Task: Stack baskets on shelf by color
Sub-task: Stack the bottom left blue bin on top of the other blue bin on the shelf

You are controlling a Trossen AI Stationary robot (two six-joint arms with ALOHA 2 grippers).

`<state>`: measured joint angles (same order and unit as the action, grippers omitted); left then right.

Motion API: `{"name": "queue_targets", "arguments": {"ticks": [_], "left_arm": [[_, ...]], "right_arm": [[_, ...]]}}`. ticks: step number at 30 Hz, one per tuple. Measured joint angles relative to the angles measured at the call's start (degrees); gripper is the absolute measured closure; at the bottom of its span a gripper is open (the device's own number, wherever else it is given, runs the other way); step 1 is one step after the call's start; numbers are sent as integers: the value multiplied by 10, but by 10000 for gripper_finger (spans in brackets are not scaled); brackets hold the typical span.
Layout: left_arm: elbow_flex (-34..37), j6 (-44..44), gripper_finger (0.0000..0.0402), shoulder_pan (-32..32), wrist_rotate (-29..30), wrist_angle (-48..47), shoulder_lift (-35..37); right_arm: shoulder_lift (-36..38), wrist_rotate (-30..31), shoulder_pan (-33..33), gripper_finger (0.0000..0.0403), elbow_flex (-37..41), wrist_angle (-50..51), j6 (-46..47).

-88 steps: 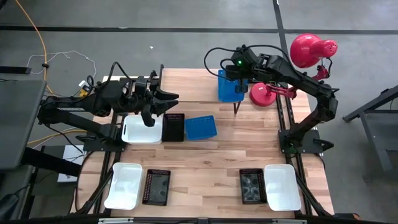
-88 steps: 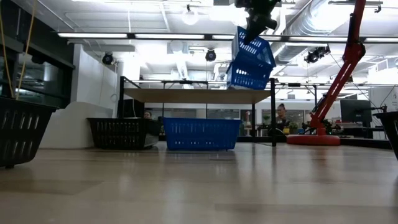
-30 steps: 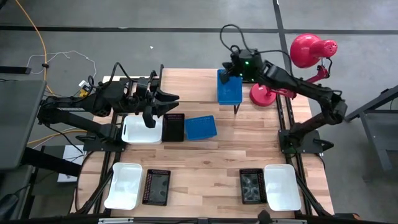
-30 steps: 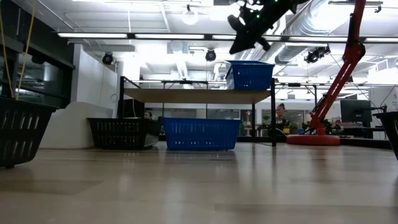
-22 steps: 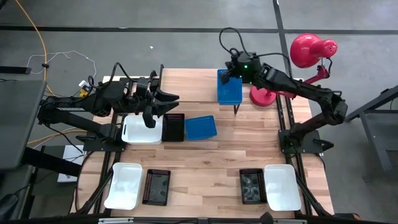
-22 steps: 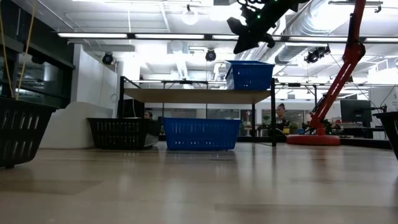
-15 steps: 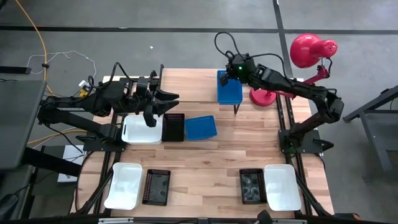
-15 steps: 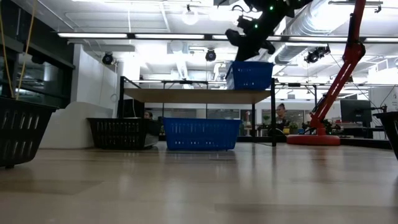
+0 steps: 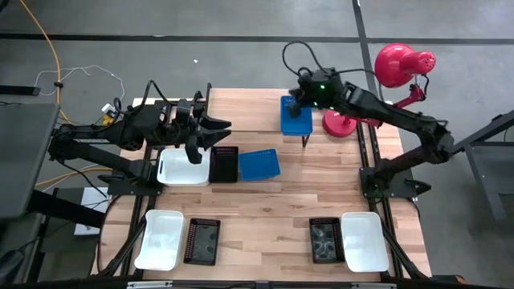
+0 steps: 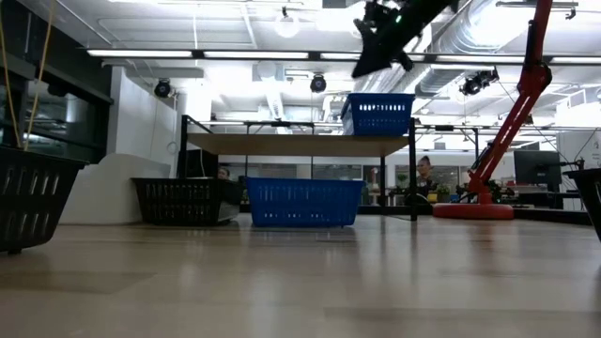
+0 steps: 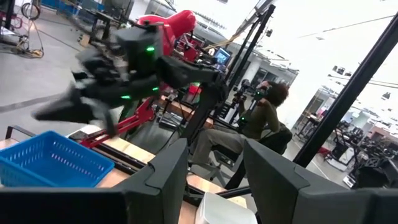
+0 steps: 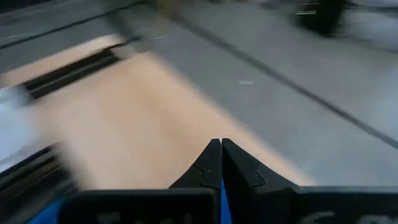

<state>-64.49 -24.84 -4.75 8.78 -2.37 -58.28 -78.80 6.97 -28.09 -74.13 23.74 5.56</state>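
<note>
I hold my right claw (image 9: 294, 99), fingers pressed together and empty, over the blue basket (image 9: 296, 117) sitting on the shelf (image 10: 300, 144); my left claw (image 9: 220, 134) waits, fingers apart, above a white basket (image 9: 181, 168) on the tabletop (image 9: 273, 201), pointing level

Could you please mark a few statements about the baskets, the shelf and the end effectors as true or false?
1. A blue basket sits on top of the shelf. True.
2. The right end effector grips that basket. False: it hangs shut above it, holding nothing.
3. Another blue basket lies on the table beside a black basket. True.
4. The left end effector holds a white basket. False: it is empty, above the table's left part.
</note>
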Motion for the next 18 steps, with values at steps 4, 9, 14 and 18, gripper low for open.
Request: {"name": "queue_targets", "arguments": {"ticks": [4,9,14,18], "left_arm": [[0,0,257,0,0,-1,0],[0,-2,257,0,0,-4,0],[0,-4,257,0,0,-4,0],[0,-4,257,0,0,-4,0]], "right_arm": [[35,-160,37,403,0,73,-24],[39,-128,127,403,0,182,-41],[5,-9,183,403,0,208,-41],[-26,39,190,403,0,214,-41]]}}
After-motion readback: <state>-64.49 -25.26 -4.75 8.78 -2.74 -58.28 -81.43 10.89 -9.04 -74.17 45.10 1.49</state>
